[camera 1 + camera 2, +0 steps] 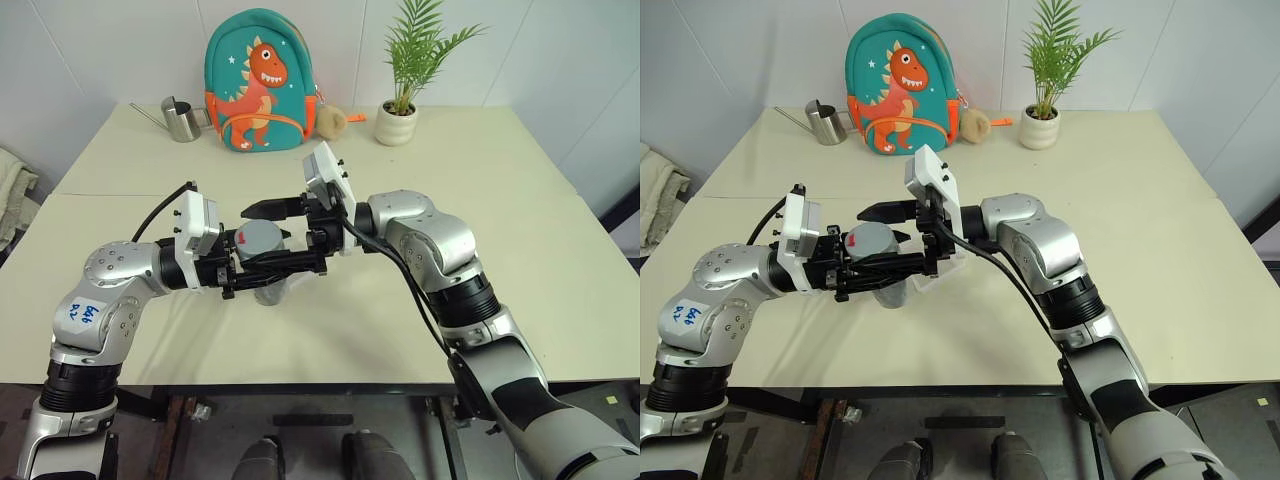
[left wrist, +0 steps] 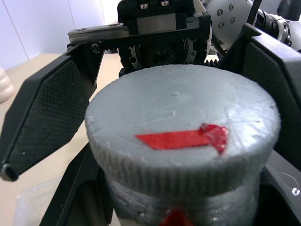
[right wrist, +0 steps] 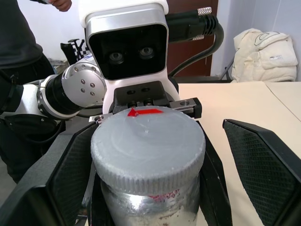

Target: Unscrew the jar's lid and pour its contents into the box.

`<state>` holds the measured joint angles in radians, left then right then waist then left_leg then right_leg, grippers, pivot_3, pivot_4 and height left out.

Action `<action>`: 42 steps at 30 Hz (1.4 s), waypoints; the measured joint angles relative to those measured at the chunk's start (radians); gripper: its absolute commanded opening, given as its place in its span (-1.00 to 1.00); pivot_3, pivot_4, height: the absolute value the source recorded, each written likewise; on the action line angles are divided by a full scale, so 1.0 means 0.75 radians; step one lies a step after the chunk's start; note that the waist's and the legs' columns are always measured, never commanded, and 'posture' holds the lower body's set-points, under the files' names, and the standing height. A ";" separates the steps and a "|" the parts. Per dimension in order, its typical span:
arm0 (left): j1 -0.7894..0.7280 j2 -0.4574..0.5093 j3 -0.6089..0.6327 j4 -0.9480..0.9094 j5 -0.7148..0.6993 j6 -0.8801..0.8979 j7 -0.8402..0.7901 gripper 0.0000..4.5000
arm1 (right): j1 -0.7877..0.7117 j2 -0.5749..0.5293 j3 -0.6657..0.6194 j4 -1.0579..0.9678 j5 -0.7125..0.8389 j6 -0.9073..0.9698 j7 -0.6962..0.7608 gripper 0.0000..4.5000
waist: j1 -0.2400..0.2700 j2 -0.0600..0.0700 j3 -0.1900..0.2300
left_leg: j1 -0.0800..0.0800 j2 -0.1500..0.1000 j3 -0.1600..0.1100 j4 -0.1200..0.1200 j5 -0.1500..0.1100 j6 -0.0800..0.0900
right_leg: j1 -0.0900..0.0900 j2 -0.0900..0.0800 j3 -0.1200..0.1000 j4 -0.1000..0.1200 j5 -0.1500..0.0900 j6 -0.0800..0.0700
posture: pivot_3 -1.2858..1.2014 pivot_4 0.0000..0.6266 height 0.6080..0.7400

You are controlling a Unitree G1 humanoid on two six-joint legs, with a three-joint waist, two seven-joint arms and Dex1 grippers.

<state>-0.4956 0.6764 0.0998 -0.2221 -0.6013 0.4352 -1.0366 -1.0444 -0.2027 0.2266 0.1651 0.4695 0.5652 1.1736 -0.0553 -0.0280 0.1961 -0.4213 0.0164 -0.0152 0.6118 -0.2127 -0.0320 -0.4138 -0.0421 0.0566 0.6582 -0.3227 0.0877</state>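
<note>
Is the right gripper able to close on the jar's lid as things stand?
Probably yes. The right gripper stands open with a finger on each side of the lid, nothing between them; the left gripper holds the jar lower down.
</note>
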 measured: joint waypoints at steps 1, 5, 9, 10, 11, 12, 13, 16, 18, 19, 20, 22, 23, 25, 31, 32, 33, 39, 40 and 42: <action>0.001 0.000 0.000 0.000 0.000 0.000 0.000 0.05 | -0.001 0.000 -0.001 0.000 0.000 0.000 0.000 0.98 | 0.000 0.000 0.000 | 0.000 0.000 0.000 0.000 0.000 0.000 | 0.000 0.000 0.000 0.000 0.000 0.000 | 0.03 -0.52 1.00; 0.003 0.000 0.000 0.000 0.000 0.000 0.000 0.05 | -0.001 -0.001 -0.005 0.000 0.002 0.000 0.004 0.98 | 0.000 0.000 0.000 | 0.000 0.000 0.000 0.000 0.000 0.000 | 0.000 0.000 0.000 0.000 0.000 0.000 | 0.03 -0.52 1.00; 0.003 0.000 0.000 0.000 0.000 0.000 0.000 0.05 | -0.001 -0.001 -0.007 -0.001 0.004 0.000 0.006 0.80 | 0.000 0.000 0.000 | 0.000 0.000 0.000 0.000 0.000 0.000 | 0.000 0.000 0.000 0.000 0.000 0.000 | 0.03 -0.52 1.00; 0.003 0.000 0.000 0.000 0.000 0.000 0.000 0.05 | -0.001 -0.001 -0.007 -0.001 0.004 0.000 0.006 0.72 | 0.000 0.000 0.000 | 0.000 0.000 0.000 0.000 0.000 0.000 | 0.000 0.000 0.000 0.000 0.000 0.000 | 0.03 -0.52 1.00; 0.003 0.000 0.000 0.000 0.000 0.000 0.002 0.05 | -0.001 -0.001 -0.007 -0.001 0.006 0.000 0.013 0.56 | 0.000 0.000 0.000 | 0.000 0.000 0.000 0.000 0.000 0.000 | 0.000 0.000 0.000 0.000 0.000 0.000 | 0.03 -0.52 1.00; 0.003 0.000 0.001 0.001 0.000 0.000 0.009 0.05 | -0.001 -0.001 -0.006 -0.003 0.009 0.000 0.021 0.42 | 0.000 0.000 0.000 | 0.000 0.000 0.000 0.000 0.000 0.000 | 0.000 0.000 0.000 0.000 0.000 0.000 | 0.03 -0.52 1.00; 0.003 0.000 0.003 0.001 0.000 0.000 0.015 0.05 | -0.001 -0.001 -0.006 -0.006 0.013 0.000 0.029 0.25 | 0.000 0.000 0.000 | 0.000 0.000 0.000 0.000 0.000 0.000 | 0.000 0.000 0.000 0.000 0.000 0.000 | 0.03 -0.52 1.00; 0.003 0.000 0.005 0.001 0.000 0.000 0.015 0.05 | -0.001 0.000 -0.006 -0.006 0.014 0.000 0.030 0.14 | 0.000 0.000 0.000 | 0.000 0.000 0.000 0.000 0.000 0.000 | 0.000 0.000 0.000 0.000 0.000 0.000 | 0.03 -0.52 1.00; 0.003 0.000 0.006 0.000 -0.001 0.000 0.015 0.05 | -0.001 0.000 -0.006 -0.006 0.020 0.003 0.027 0.14 | 0.000 0.000 0.000 | 0.000 0.000 0.000 0.000 0.000 0.000 | 0.000 0.000 0.000 0.000 0.000 0.000 | 0.03 -0.52 1.00; 0.003 0.000 0.008 0.000 -0.003 0.000 0.015 0.05 | -0.001 0.003 -0.008 -0.006 0.027 0.008 0.023 0.14 | 0.000 0.000 0.000 | 0.000 0.000 0.000 0.000 0.000 0.000 | 0.000 0.000 0.000 0.000 0.000 0.000 | 0.03 -0.52 1.00; 0.003 0.000 0.011 0.000 -0.006 0.000 0.014 0.05 | -0.001 0.012 -0.015 -0.006 0.043 0.024 0.015 0.14 | 0.000 0.000 0.000 | 0.000 0.000 0.000 0.000 0.000 0.000 | 0.000 0.000 0.000 0.000 0.000 0.000 | 0.03 -0.52 1.00; 0.003 0.001 0.016 -0.010 -0.007 -0.005 0.011 0.05 | -0.001 0.032 -0.066 -0.006 0.114 0.095 -0.009 0.14 | 0.000 0.000 0.000 | 0.000 0.000 -0.001 0.000 0.000 0.000 | 0.000 0.000 0.000 0.000 0.000 0.000 | 0.03 -0.52 1.00; 0.009 0.001 0.015 -0.009 -0.007 -0.003 0.010 0.05 | -0.010 0.051 -0.129 -0.010 0.190 0.145 -0.027 0.14 | 0.000 0.000 0.000 | 0.000 0.000 -0.001 0.000 0.000 0.000 | 0.000 0.000 0.000 0.000 0.000 0.000 | 0.03 -0.52 1.00; 0.024 0.001 0.015 -0.009 -0.007 -0.001 0.009 0.05 | -0.054 0.061 -0.234 -0.017 0.318 0.256 -0.073 0.14 | 0.000 0.000 0.000 | 0.000 0.000 -0.001 -0.001 0.000 0.000 | 0.000 -0.001 0.001 0.000 0.000 0.000 | 0.03 -0.52 1.00; 0.052 0.002 0.014 -0.017 -0.007 0.005 0.010 0.05 | -0.046 0.035 -0.309 -0.034 0.380 0.317 -0.163 0.14 | 0.001 0.000 0.000 | 0.000 0.000 -0.002 -0.001 0.000 0.000 | 0.000 -0.001 0.001 -0.001 0.000 0.000 | 0.03 -0.52 1.00; 0.057 0.002 0.015 -0.025 -0.007 0.007 0.011 0.05 | -0.021 0.009 -0.309 -0.030 0.348 0.291 -0.179 0.14 | 0.002 0.000 0.000 | 0.000 0.000 -0.001 -0.001 0.000 0.000 | 0.000 -0.002 0.001 -0.002 0.000 0.000 | 0.03 -0.52 1.00; 0.064 0.004 0.018 -0.033 -0.007 0.010 0.012 0.05 | 0.000 -0.014 -0.311 -0.021 0.323 0.268 -0.193 0.14 | 0.002 0.000 0.000 | -0.001 -0.001 -0.001 -0.001 0.000 0.000 | 0.001 -0.002 0.002 -0.002 0.000 0.000 | 0.03 -0.52 1.00; 0.108 0.013 0.053 -0.058 -0.008 0.017 0.024 0.05 | 0.107 -0.109 -0.396 0.169 0.160 0.025 -0.312 0.14 | 0.004 0.000 0.000 | -0.001 -0.001 0.000 -0.002 0.000 0.000 | 0.001 -0.001 0.002 -0.004 0.000 0.000 | 0.03 -0.52 1.00; 0.111 0.019 0.066 -0.058 -0.008 0.017 0.025 0.05 | 0.124 -0.121 -0.418 0.213 0.134 -0.018 -0.326 0.14 | 0.004 0.000 0.000 | -0.001 -0.001 0.000 -0.002 0.000 0.000 | 0.001 -0.001 0.002 -0.004 0.000 0.000 | 0.03 -0.52 1.00; 0.112 0.029 0.077 -0.058 -0.008 0.017 0.026 0.05 | 0.152 -0.144 -0.427 0.295 0.066 -0.164 -0.366 0.14 | -0.002 0.000 0.000 | 0.000 0.000 0.002 -0.002 0.000 0.000 | 0.000 0.000 0.002 -0.004 0.000 0.000 | 0.03 -0.52 1.00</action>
<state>-0.4120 0.6979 0.1576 -0.2655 -0.6073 0.4478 -1.0172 -0.9302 -0.3108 -0.0935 0.3863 0.5193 0.4421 0.8993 -0.0565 -0.0279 0.1961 -0.4214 0.0161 -0.0135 0.6099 -0.2129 -0.0318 -0.4135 -0.0417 0.0579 0.6551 -0.3228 0.0876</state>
